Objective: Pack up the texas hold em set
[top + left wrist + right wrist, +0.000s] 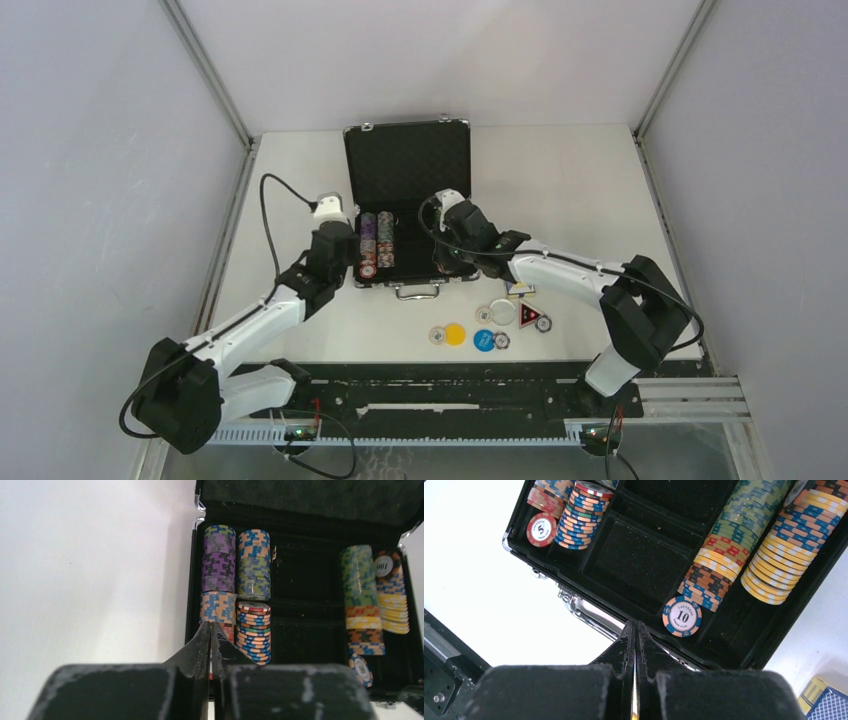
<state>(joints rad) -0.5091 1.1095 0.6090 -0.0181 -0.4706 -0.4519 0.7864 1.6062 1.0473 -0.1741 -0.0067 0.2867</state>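
Observation:
The black briefcase [407, 165] lies open at the table's middle, lid upright, metal handle [418, 291] toward me. Two rows of poker chips [376, 243] lie in its left slots, and two more rows [744, 545] show at its right in the right wrist view. My left gripper [210, 626] is shut and empty, its tips at the near end of the leftmost chip row [218, 565]. My right gripper [635, 625] is shut and empty above the case's front rim, next to a "10" chip [682, 616]. The card deck [520, 291] lies partly under my right arm.
On the table in front of the case lie a yellow button [455, 333], a blue button [483, 340], a white button [503, 312], the red-black triangle token [529, 318] and a few loose chips [437, 335]. Grey walls enclose the table on three sides.

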